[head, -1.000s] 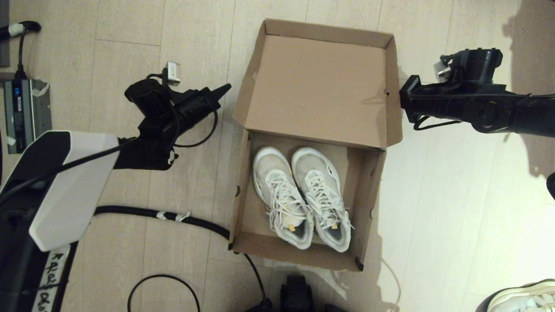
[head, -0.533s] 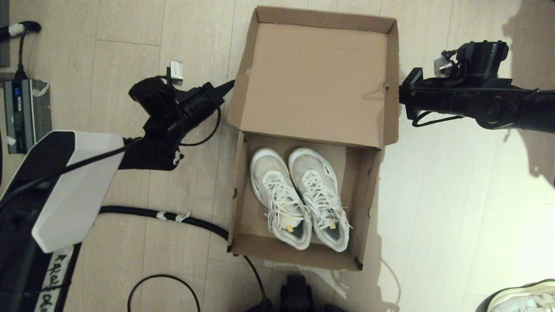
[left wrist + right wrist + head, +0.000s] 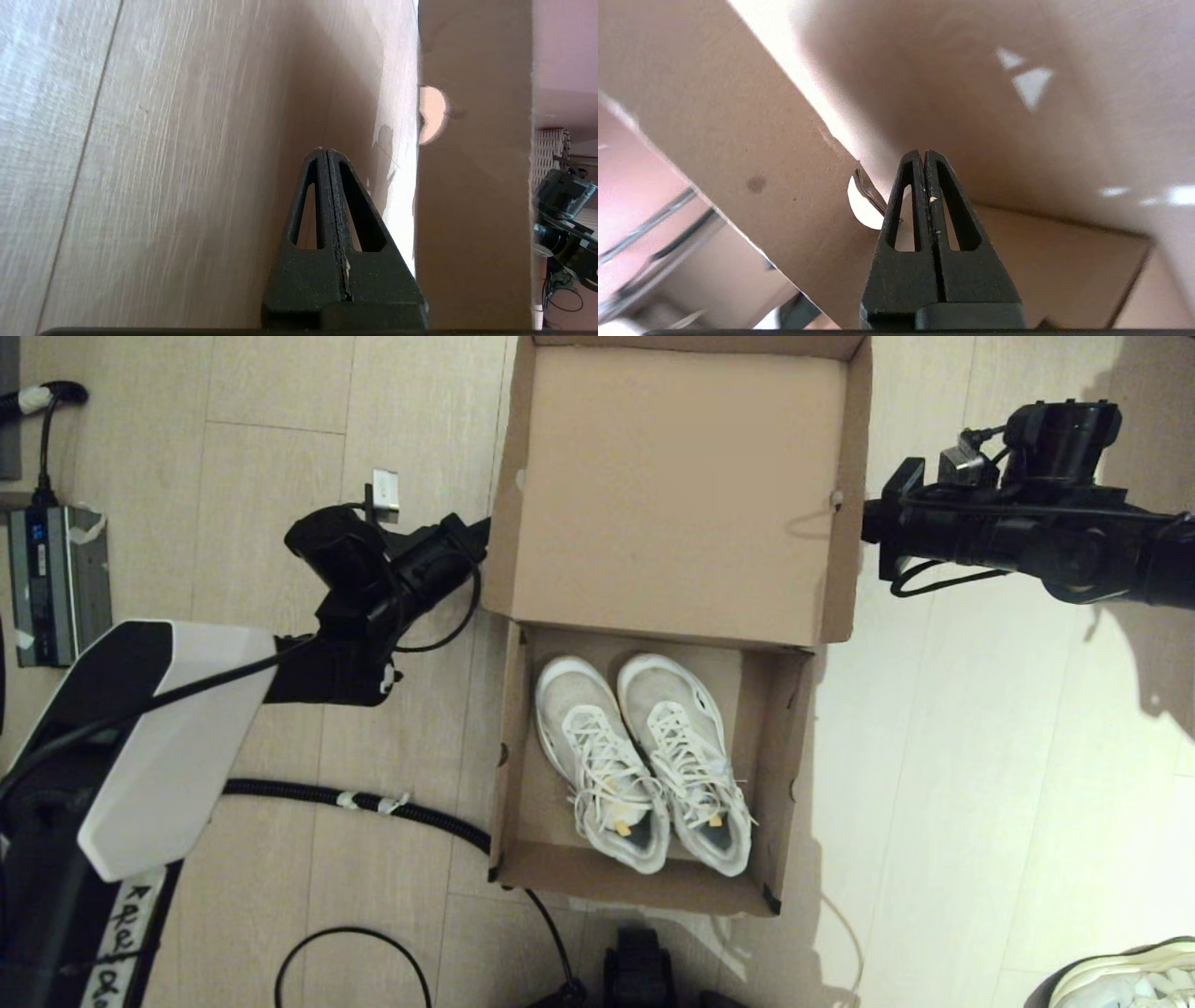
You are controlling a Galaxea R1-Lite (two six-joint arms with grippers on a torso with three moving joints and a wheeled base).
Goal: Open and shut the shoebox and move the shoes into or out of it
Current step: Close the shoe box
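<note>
The pair of white and pale grey mesh sneakers [image 3: 644,765] lies side by side in the near half of the large brown cardboard shoebox [image 3: 509,747], toes pointing far. They look light and soft; the stiffer heel collar is probably the best place to hold, because the loose laces can catch. The box walls are thin and bend easily. Farther, the hinged lid [image 3: 677,485] stands open. The left gripper [image 3: 481,532], fingers pressed together and holding nothing, touches the lid's left side flap; the right gripper [image 3: 870,523], also closed and empty, touches the right flap. The wooden floor [image 3: 980,756] gives free room on the right.
</note>
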